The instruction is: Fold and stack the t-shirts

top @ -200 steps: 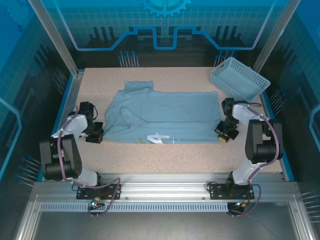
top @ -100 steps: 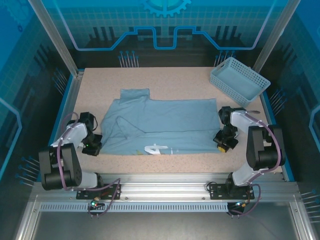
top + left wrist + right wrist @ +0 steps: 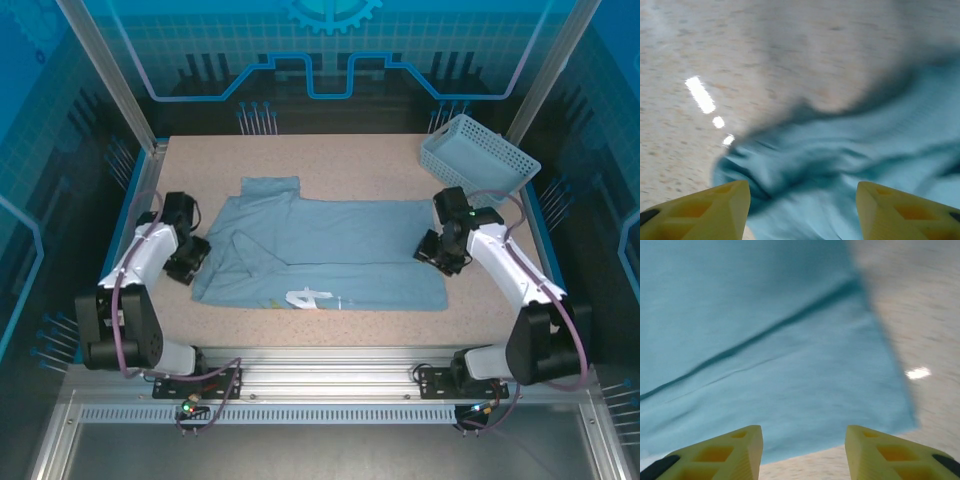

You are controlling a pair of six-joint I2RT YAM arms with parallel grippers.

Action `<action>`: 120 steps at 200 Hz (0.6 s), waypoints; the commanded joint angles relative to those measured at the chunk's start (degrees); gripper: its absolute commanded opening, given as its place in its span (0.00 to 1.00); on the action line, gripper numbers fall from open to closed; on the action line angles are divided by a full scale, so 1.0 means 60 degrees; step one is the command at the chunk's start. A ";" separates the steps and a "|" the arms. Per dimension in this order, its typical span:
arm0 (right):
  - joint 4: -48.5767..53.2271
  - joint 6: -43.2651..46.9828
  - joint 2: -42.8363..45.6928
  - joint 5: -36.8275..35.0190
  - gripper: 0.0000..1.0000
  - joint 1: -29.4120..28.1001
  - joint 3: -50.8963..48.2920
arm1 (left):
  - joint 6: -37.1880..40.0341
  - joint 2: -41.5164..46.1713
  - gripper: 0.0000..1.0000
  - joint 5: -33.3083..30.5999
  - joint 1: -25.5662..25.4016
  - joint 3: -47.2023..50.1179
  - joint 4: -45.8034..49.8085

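From the overhead camera, I see the table's (image 3: 350,325) near edge as a bare speckled strip just beyond the arm bases. Past that strip lies the t-shirt (image 3: 340,245), spread flat across the middle of the table and partly folded. Its near hem runs roughly parallel to the near edge, and a bit of white print (image 3: 305,297) shows at that hem.

The left gripper (image 3: 190,262) sits low at the shirt's left edge, towards the table's left side. On its wrist camera the left gripper (image 3: 802,187) has its yellow fingers (image 3: 722,202) standing well apart. The rumpled blue cloth (image 3: 865,150) lies under and ahead of them, with bare table beyond. That picture is blurred, but I make out nothing pinched between them.

The right gripper (image 3: 440,252) hangs over the shirt's right edge, towards the table's right side. On its wrist camera the right gripper (image 3: 804,432) is likewise parted. Its fingers (image 3: 732,447) are clear of the smooth cloth (image 3: 765,340), whose corner ends just right of them.

Farther back, a narrower part of the shirt reaches towards the far edge, left of centre. A light blue lattice basket (image 3: 478,157) stands tilted at the far right corner, apart from the shirt.
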State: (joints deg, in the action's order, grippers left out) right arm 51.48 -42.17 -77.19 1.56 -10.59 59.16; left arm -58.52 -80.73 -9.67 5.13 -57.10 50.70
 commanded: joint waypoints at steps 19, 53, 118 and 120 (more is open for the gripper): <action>-0.3765 0.0956 -0.0155 0.4390 0.48 -0.1001 -0.0415 | -0.1504 0.0174 0.57 0.2174 -0.1774 0.0543 -0.1065; -0.4597 0.0592 -0.0510 0.4895 0.50 -0.1333 -0.0379 | -0.2650 -0.0741 0.56 0.2852 -0.2502 0.0938 -0.2426; -0.4304 0.0635 -0.0551 0.4621 0.49 -0.1298 -0.0345 | -0.2567 -0.1856 0.41 0.2753 -0.2810 0.0750 -0.2655; -0.4292 0.0629 -0.0542 0.4611 0.48 -0.1275 -0.0351 | -0.2548 -0.1879 0.41 0.2732 -0.2804 0.0733 -0.2639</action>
State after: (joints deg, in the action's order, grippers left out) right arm 25.85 -38.72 -80.71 28.12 -18.28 56.99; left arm -73.56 -90.19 6.11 -11.18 -52.23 34.74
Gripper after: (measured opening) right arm 0.487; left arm 0.437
